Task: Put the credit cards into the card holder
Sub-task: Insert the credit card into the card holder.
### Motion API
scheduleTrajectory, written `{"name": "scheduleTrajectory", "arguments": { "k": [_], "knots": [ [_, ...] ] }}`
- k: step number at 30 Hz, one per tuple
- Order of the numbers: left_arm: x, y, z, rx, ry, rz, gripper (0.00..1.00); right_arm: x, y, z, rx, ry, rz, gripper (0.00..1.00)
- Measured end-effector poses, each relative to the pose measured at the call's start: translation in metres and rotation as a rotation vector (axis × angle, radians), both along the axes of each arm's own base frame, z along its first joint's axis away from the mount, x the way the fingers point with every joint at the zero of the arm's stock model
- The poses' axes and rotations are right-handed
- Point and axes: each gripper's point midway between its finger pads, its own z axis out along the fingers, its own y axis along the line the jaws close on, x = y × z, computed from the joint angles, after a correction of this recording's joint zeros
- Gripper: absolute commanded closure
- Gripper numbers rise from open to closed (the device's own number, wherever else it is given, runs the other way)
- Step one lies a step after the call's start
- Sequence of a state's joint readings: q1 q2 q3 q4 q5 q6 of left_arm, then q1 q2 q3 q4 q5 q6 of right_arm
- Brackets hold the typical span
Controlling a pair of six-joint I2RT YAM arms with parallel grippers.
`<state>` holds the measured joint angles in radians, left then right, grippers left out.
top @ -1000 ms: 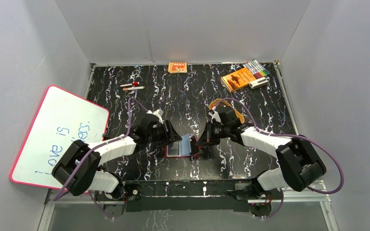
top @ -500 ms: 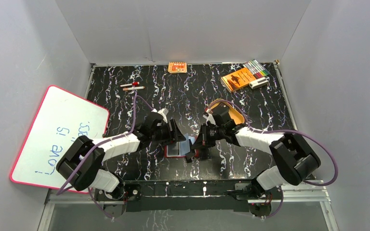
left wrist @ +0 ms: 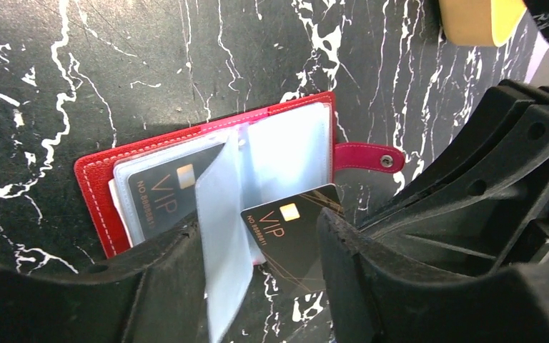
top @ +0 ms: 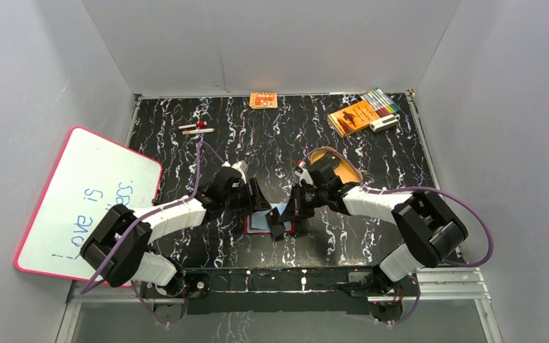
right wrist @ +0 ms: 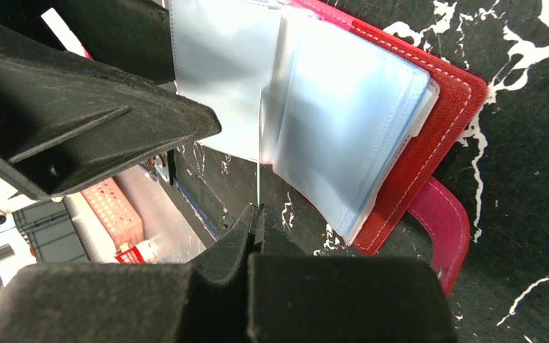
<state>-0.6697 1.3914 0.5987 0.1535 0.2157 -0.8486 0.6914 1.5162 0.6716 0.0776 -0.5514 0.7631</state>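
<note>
Card holder (left wrist: 93,186) location is referenced to the black marbled table (top: 257,146): it lies open and flat near the front edge, midway between the two arms. A whiteboard (top: 78,200) with a pink rim rests beyond the table's left edge. The left gripper (top: 261,206) is positioned over the holder from the left, jaws standing well apart. They straddle an upright clear sleeve (left wrist: 218,236) and clamp nothing that can be seen. The right gripper (right wrist: 257,214) is positioned on the holder's right, jaws fully closed on a dark credit card (left wrist: 293,232), pinched at one edge and seen edge-on in the right wrist view. A tan oval tray (top: 342,164) sits just behind the right arm's wrist. An orange booklet (top: 352,116) lies near the far right corner and a small orange box (top: 263,100) at the far edge, both well apart from the holder. The gripped card is tilted, its upper edge overlapping the lower edge of the holder's right-hand sleeves, just beside the upright sleeve. A second credit card (left wrist: 159,194), marked VIP, sits inside a left-hand sleeve. The snap tab (left wrist: 368,155) projects from the holder's right edge.
</note>
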Motion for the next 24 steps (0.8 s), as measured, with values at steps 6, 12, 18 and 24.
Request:
{"name": "scheduleTrajectory", "arguments": {
  "k": [6, 12, 18, 24],
  "knots": [
    [0.001, 0.006, -0.005, 0.032, 0.0, 0.013, 0.74, 0.004, -0.004, -0.003, -0.031, -0.015, -0.029, 1.0],
    [0.001, 0.016, -0.013, 0.089, 0.007, 0.04, 0.89, 0.012, -0.009, 0.008, -0.046, -0.073, -0.075, 1.0],
    [0.002, 0.031, -0.017, 0.158, 0.007, 0.086, 0.78, 0.019, -0.015, 0.012, -0.064, -0.108, -0.133, 1.0],
    [0.006, 0.053, -0.009, 0.246, -0.025, 0.158, 0.68, 0.021, -0.017, 0.014, -0.071, -0.119, -0.149, 1.0]
  ]
}}
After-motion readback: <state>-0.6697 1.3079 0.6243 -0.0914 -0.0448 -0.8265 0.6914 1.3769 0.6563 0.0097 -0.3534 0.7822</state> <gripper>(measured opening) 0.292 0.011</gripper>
